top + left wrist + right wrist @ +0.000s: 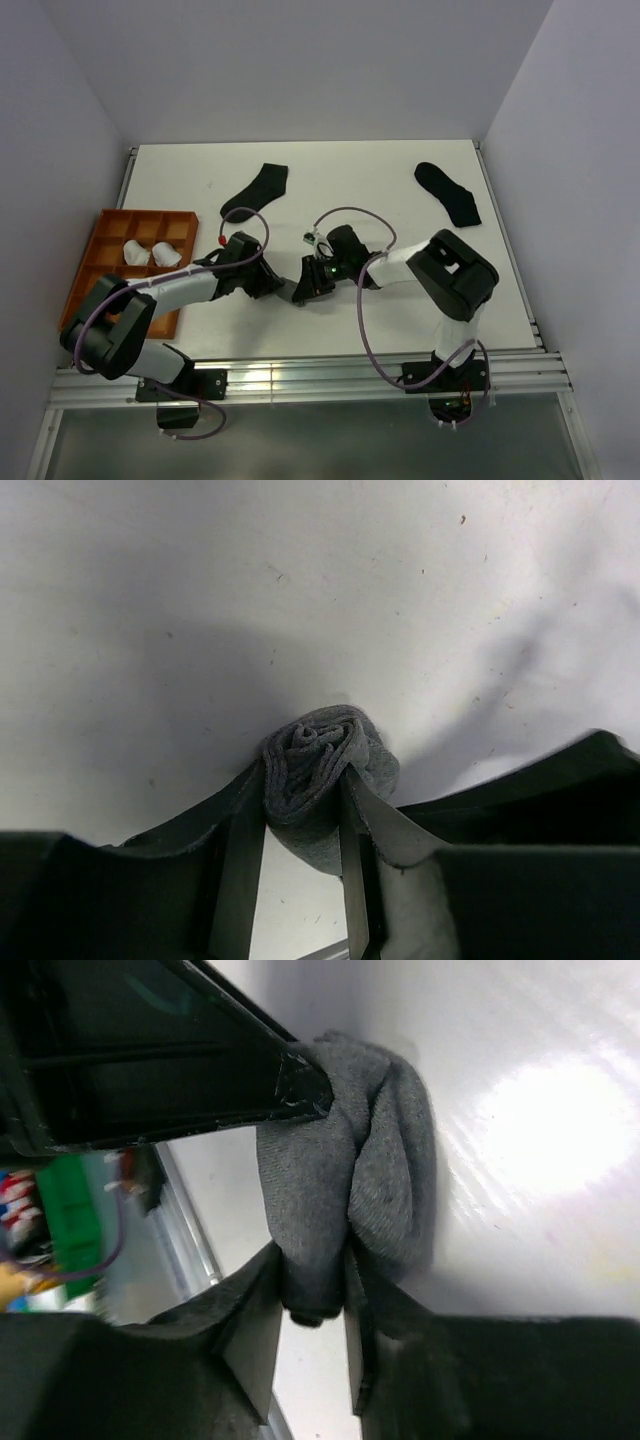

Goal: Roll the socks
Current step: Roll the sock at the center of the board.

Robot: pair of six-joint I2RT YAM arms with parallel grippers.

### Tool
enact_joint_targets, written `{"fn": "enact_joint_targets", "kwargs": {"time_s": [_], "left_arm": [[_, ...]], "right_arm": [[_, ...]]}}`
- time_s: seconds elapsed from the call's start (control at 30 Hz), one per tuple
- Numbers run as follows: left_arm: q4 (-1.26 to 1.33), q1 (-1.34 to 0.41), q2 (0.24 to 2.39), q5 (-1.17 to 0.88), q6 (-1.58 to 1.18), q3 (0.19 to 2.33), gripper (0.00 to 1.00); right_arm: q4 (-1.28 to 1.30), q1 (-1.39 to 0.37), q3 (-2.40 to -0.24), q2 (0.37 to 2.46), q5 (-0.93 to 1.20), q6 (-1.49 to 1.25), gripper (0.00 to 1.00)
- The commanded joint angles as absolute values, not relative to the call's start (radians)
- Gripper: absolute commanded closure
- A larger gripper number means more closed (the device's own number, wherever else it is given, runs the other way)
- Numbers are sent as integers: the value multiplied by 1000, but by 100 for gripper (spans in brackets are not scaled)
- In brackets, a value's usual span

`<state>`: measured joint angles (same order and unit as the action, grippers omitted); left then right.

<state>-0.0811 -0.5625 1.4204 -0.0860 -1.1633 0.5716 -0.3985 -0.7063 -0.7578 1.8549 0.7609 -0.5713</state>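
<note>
Near the front middle of the table, between the two arms, the grey sock sits wound into a tight little roll, its spiral end facing the left wrist camera. The left claw pinches it, one finger pressed against each side of the roll, with the roll's lower edge bulging down between them. The right claw pinches the same sock from the opposite side, its fingers squeezed on a fold of the grey cloth, so the fabric bunches above them in two soft lobes. In the right wrist view a finger of the left claw touches the top of the bundle. From above, both claws meet at the sock, tip to tip. Towards the back of the table a black sock lies flat left of centre, and a second black sock lies flat further right, well apart from it. At the left edge an orange tray holds two white bundles side by side
</note>
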Motion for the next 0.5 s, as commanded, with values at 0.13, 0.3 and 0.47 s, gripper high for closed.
{"fn": "enact_joint_targets", "kwargs": {"time_s": [0.13,0.3,0.47], "left_arm": [[-385,-571,1508,-5,-1020,707,63],[-460,-574,1569,-5,-960,801,62],[-482,-575,1620,-5,-939,844,61]], "right_arm": [[-135,-793,-808,1599,326,-351,50],[-87,-926,-837,1526,-27,-229,42],[-75,-1093,-876,1561,-257,-150,41]]}}
